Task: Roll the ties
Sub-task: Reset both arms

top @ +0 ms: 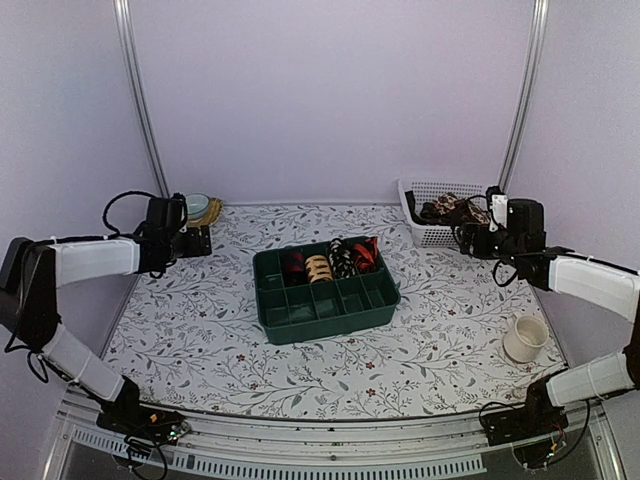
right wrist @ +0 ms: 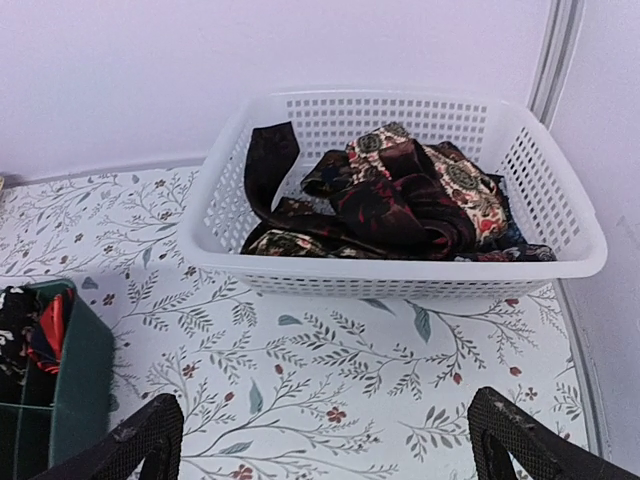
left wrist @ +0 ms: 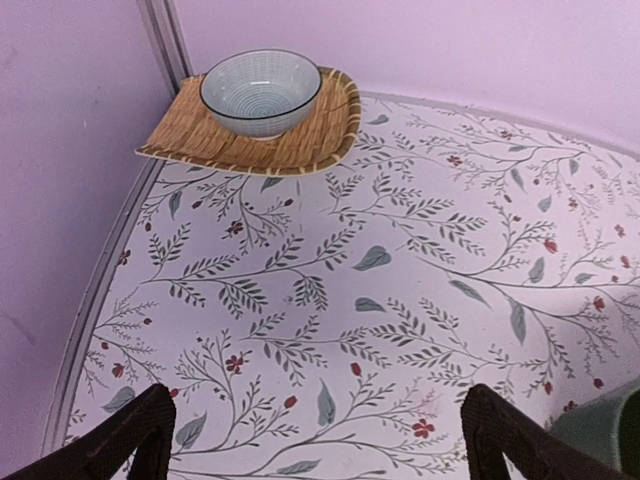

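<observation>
Several loose ties, dark maroon, brown-patterned and tan, lie heaped in a white basket at the back right; the heap also shows in the top view. Rolled ties, maroon, tan, black-and-white and red with black stripes, sit in the back row of a green tray. The red striped coil shows in the right wrist view. My right gripper is open and empty, in front of the basket. My left gripper is open and empty over bare cloth at the back left.
A blue-white bowl sits on a woven mat in the back left corner. A white mug stands at the right near the front. Walls close in on three sides.
</observation>
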Tool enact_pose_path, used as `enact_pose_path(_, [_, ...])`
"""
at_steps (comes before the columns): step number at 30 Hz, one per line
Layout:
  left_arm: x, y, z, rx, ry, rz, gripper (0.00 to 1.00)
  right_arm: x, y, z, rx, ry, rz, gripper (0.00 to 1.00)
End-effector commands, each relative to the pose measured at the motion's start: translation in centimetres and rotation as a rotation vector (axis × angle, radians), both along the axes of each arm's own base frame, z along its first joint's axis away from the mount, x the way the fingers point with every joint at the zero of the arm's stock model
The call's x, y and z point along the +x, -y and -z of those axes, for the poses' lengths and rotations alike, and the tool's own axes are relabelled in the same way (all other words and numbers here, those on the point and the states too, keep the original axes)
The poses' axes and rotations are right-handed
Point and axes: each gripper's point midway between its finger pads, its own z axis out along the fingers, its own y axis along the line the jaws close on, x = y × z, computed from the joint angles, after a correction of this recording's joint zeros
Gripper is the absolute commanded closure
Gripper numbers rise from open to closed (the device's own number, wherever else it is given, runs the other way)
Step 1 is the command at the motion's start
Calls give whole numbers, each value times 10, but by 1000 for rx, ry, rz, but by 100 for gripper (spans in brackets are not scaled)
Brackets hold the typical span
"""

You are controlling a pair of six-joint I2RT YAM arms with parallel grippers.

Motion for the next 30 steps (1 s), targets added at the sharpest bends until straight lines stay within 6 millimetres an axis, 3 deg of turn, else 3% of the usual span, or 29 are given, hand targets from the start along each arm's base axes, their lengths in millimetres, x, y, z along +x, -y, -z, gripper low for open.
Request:
enact_pose_path(1, [13,-31,1,39,78,-34,0,-1,16,-36,-33,318,12,0])
enact_pose_path(5, [14,-42,-8,81,184,-11,0,2,28,2,-89,287,13,0])
enact_pose_path(8, [7,-51,-32,88,330,-12,0,3,40,27,-56,295,16,0])
enact_pose_path(11, [-4,-58,-44,107,444,-1,0,-1,54,51,-26,301,45,0])
enact_pose_path(15, [-9,-58,-55,137,524,33,0,-18,58,55,31,381,17,0])
enact_pose_path(18, [-3,-61,-41,185,433,36,0,-25,53,50,29,415,-18,0])
enact_pose_path(20, [-9,-64,-27,183,393,24,0,-25,54,50,24,423,-12,0])
enact_pose_path(23, [-21,-68,-20,180,437,-2,0,-25,59,50,30,423,17,0])
enact_pose_path(28, [-16,-67,-1,180,418,4,0,-20,56,51,27,408,1,0])
enact_pose_path(30, [-16,-68,-5,177,443,11,0,-16,62,53,27,387,36,0])
